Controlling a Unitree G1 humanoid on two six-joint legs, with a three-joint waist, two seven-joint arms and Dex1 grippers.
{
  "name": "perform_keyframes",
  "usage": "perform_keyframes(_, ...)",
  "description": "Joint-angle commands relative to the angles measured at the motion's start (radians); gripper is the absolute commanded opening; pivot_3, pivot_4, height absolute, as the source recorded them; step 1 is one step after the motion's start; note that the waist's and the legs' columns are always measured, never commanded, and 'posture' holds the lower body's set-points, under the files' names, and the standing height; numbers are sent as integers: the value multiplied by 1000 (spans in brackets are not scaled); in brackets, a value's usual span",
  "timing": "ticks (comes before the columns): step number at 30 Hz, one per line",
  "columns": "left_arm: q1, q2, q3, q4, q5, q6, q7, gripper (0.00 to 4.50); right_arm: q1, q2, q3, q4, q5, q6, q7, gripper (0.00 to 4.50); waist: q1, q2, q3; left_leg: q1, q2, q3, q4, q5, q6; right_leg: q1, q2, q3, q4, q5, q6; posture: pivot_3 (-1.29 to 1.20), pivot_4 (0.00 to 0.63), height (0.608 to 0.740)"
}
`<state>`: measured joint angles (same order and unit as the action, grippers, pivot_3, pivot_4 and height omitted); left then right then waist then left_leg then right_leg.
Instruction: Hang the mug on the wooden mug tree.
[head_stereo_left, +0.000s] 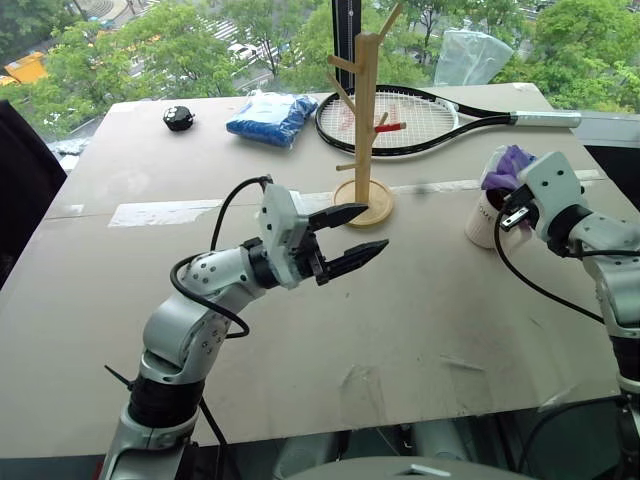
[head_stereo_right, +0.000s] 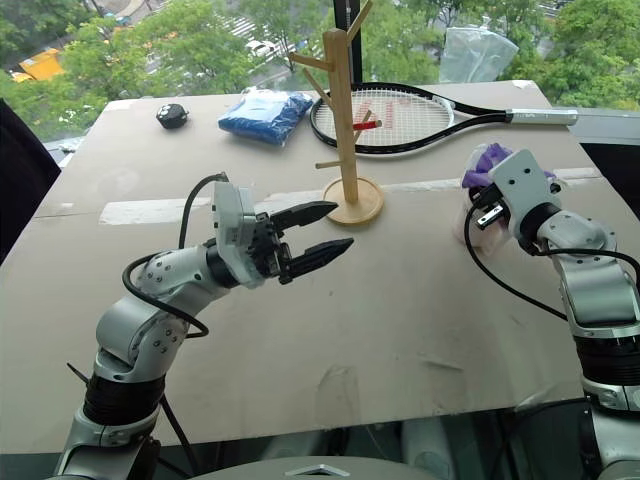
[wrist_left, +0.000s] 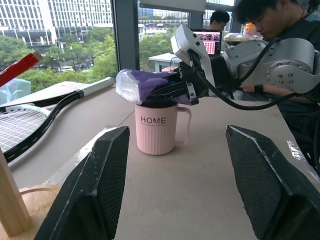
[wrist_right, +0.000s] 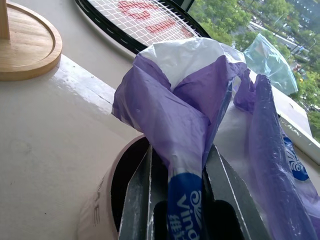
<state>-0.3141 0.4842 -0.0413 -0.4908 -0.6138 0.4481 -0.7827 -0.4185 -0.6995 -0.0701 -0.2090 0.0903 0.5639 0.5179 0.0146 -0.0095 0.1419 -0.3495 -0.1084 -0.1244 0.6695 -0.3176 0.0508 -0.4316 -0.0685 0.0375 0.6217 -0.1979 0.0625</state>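
So the mug (wrist_left: 156, 129) sits upright on the table (head_stereo_left: 300, 330), off to the right of the wooden mug tree (head_stereo_left: 364, 130). The right gripper (wrist_right: 180, 200) is pinched onto the purple packet (wrist_right: 185, 105) sticking out of it, while the left gripper (head_stereo_left: 352, 236) hovers mid-table, fingers spread and empty.

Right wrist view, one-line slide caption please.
Right gripper shut on the purple packet stuffed in the mug.

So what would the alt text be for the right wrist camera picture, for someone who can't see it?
Close up, the right gripper is shut on a crumpled purple plastic packet that sticks up out of the mug on a pale table. Behind lie the wooden mug tree's round base and a tennis racket.
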Motion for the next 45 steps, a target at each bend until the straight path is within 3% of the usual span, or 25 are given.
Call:
perform_keyframes(1,-37,-5,-13,-20,-6,-6,-10,3140,-11,-39,-101,-107,25,70,-10,57,2,0,1,0,0,0,0,0,0,0,0,0,0,0,0,0,150,740)
perform_keyframes(11,-110,4,-142,17,60,14,-70,3140,175,-177,-279,-167,3,301,-16,57,3,-1,1,-1,0,0,0,0,0,0,-1,0,-1,0,0,0,150,740)
perform_keyframes(15,-168,-25,-192,66,100,9,-85,3140,283,-172,-307,-128,-22,298,-46,57,3,-1,1,-1,0,0,1,0,0,0,-1,0,0,0,0,0,150,740)
perform_keyframes(16,-176,-28,-194,70,101,9,-90,3140,293,-171,-311,-124,-23,291,-50,861,0,0,1,-1,0,1,1,0,0,0,-1,0,0,0,0,0,150,740)
perform_keyframes(18,-195,-35,-193,81,101,14,-95,3140,335,-181,-319,-121,-31,280,-47,1654,-2,0,1,0,0,2,1,0,0,0,0,2,1,0,0,0,150,740)
perform_keyframes(23,-199,-29,-188,99,107,20,-106,3140,343,-171,-362,-124,-60,253,-110,4169,-1,-1,1,0,0,2,1,0,0,0,0,2,1,0,0,0,150,740)
perform_keyframes(24,-195,-25,-188,100,109,20,-108,3140,343,-174,-369,-130,-55,245,-103,4395,0,-1,1,0,0,2,1,0,0,0,0,2,1,0,0,0,150,740)
perform_keyframes(30,-173,-1,-182,102,109,26,-121,3140,340,-194,-439,-288,137,388,69,4395,-1,-1,1,0,0,1,1,0,0,0,0,2,1,0,0,0,150,740)
perform_keyframes(33,-171,4,-179,109,115,22,-123,3140,343,-143,-413,-407,251,527,95,4395,0,-2,2,0,0,0,1,0,0,0,0,1,1,0,0,0,150,740)
perform_keyframes(37,-170,2,-180,107,117,26,-118,3140,310,29,-306,-443,211,579,-83,4395,1,-4,2,0,0,0,1,0,0,1,0,0,1,0,0,0,150,740)
perform_keyframes(41,-155,2,-186,91,122,32,-110,3140,285,236,-217,-400,109,514,-300,4395,0,-3,3,0,0,0,1,0,0,0,-1,1,1,0,0,0,150,740)
perform_keyframes(45,-147,8,-185,94,131,25,-111,3140,275,322,-164,-355,49,427,-385,4395,1,-3,3,0,-1,1,1,0,0,-1,0,1,2,0,0,0,150,740)
